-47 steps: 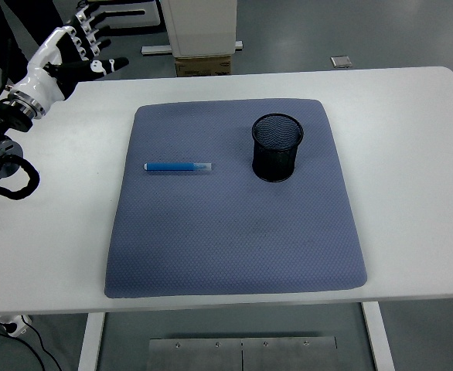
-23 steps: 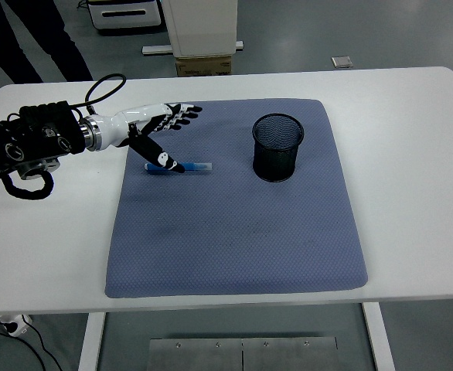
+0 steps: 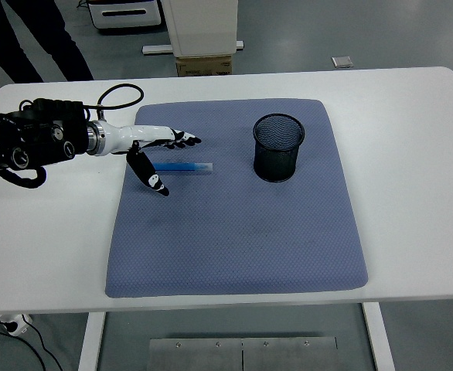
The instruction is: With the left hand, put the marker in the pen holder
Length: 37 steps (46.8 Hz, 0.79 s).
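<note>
A blue marker (image 3: pixel 184 167) with a clear cap lies flat on the blue-grey mat (image 3: pixel 234 232), left of the black mesh pen holder (image 3: pixel 277 147), which stands upright on the mat's far right part. My left hand (image 3: pixel 161 158) reaches in from the left and hovers just over the marker's left end. Its fingers are spread, the thumb pointing down toward the mat in front of the marker and the other fingers stretched out behind it. Nothing is held. The right arm does not show.
The mat lies on a white table (image 3: pixel 412 154). A person's dark legs (image 3: pixel 25 39) stand beyond the table's far left corner. A cardboard box (image 3: pixel 203 66) and a white cabinet sit on the floor behind the table.
The left arm swung from the far left corner down over the mat to the marker. In the last half second the hand lowered and its thumb moved slightly left, off the marker.
</note>
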{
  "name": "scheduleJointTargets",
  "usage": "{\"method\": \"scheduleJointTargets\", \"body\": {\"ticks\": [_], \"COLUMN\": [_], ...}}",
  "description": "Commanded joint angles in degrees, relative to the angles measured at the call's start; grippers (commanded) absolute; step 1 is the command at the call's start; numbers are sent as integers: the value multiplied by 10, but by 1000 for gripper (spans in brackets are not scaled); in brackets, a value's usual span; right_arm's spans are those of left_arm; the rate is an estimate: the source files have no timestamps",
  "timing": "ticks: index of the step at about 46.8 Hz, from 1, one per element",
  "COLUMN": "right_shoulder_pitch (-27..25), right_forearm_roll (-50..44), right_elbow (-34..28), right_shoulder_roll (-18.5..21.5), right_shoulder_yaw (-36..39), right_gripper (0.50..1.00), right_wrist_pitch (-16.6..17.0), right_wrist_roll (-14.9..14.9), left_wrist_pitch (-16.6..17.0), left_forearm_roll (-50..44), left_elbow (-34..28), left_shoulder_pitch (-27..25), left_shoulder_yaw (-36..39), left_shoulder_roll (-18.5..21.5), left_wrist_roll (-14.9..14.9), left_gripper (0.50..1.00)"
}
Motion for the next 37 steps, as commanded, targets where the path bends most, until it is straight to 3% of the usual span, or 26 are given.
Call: {"method": "scheduleJointTargets", "body": {"ticks": [1,12,25,27,37], "right_shoulder_pitch": [0,0,0,0,0], "right_forearm_roll": [1,0,1,0,0], "right_elbow": [0,0,0,0,0], "right_shoulder_roll": [0,0,0,0,0], "right_shoulder_yaw": [0,0,0,0,0], "right_gripper": [1000,1000,1000,1000,1000], "right_wrist_pitch": [0,0,0,0,0], "right_wrist_roll": [0,-1,0,0,-1], "left_wrist_pitch": [0,-14,-45,-53,-58], "left_forearm_roll": [16,31,39,56,73], "left_elbow": [7,66,92,98,101], "left_shoulder_pitch": [0,-3,-11,-11,-11], "left_shoulder_yaw": [0,-8,-18,-18,-18], "left_shoulder_roll": [-8,-55,-87,-95,-106], "left_wrist_roll": [11,46,52,71,106], "left_gripper": [1000,1000,1000,1000,1000]}}
